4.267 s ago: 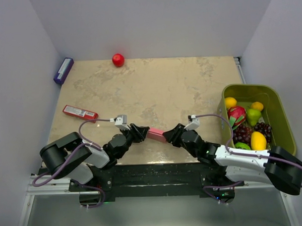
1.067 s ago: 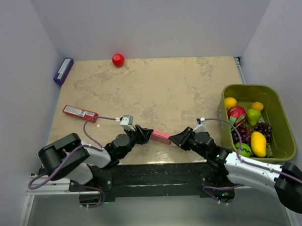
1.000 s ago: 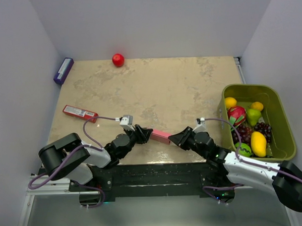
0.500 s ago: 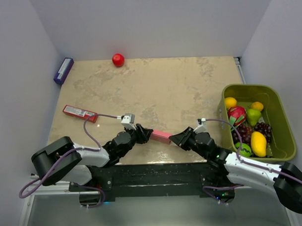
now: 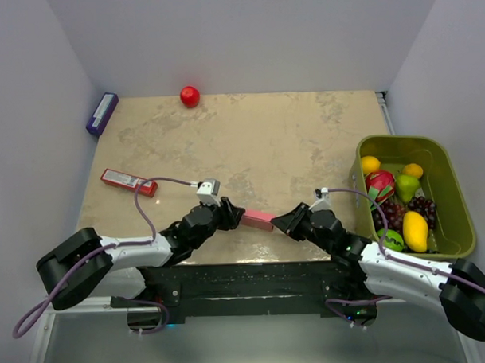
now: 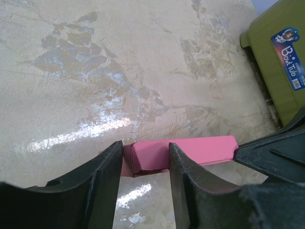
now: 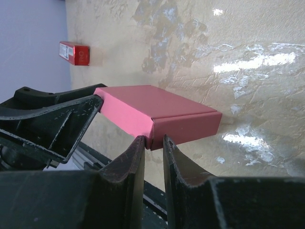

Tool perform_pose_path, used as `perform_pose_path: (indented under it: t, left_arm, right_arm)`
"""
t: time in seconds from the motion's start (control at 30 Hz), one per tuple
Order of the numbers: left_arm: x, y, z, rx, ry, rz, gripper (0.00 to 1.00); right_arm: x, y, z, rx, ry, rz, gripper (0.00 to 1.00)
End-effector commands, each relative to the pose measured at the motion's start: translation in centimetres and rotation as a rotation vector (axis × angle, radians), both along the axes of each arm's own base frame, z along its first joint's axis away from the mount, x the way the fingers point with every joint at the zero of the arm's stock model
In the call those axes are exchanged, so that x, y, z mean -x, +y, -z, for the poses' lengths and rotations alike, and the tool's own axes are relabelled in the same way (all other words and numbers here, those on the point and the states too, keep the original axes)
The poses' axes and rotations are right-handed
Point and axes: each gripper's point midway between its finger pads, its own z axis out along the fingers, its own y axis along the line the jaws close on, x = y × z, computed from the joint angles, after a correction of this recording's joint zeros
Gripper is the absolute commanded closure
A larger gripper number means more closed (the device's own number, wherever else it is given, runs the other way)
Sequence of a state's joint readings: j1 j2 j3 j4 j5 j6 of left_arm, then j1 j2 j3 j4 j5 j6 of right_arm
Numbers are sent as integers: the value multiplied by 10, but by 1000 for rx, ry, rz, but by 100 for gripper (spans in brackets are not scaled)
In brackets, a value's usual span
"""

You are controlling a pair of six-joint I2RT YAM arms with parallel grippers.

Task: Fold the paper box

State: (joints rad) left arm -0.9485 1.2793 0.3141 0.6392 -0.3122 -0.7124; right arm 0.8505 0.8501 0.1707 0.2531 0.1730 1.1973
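Left gripper [image 6: 145,151] clamps the left end of the paper box [image 5: 257,220], which is held near-centre above the table [image 5: 265,133]. Right gripper [image 7: 152,143]: fingers nearly together at the box's right end, pinching it. Risk: opposed pulling could crush the thin card or spring its folds.

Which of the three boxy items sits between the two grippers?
The pink paper box, near the front edge; the narrow red packet lies farther left, the purple box in the far-left corner.

A robot lab test cell: plain white walls [image 5: 245,38] box in a beige surface [image 5: 249,141], with two cabled arms [image 5: 133,247] bolted to a rail [image 5: 246,283].
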Motion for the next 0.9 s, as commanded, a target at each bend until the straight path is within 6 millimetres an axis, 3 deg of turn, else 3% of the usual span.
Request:
perform_pose_path:
  t: [0.0, 0.23, 0.33, 0.4, 0.57, 0.73, 0.87]
  left_arm:
    - [5, -1, 4, -70, 27, 52, 49]
    - [0, -4, -13, -31, 8, 43, 30]
    - [-2, 3, -19, -9, 7, 11, 27]
    - [-3, 7, -30, 31, -3, -11, 29]
    - [-6, 21, -30, 61, 20, -51, 38]
    - [-4, 24, -21, 60, 41, -44, 49]
    - [-2, 23, -11, 58, 68, -35, 52]
  right_arm:
    - [7, -20, 31, 144, 63, 23, 96]
    - [6, -20, 28, 146, 59, 24, 96]
    - [7, -20, 29, 150, 60, 21, 96]
    - [6, -20, 28, 153, 58, 22, 96]
    - [7, -20, 28, 153, 58, 19, 96]
    - [7, -20, 27, 150, 57, 18, 96]
    - [8, -20, 27, 150, 57, 14, 96]
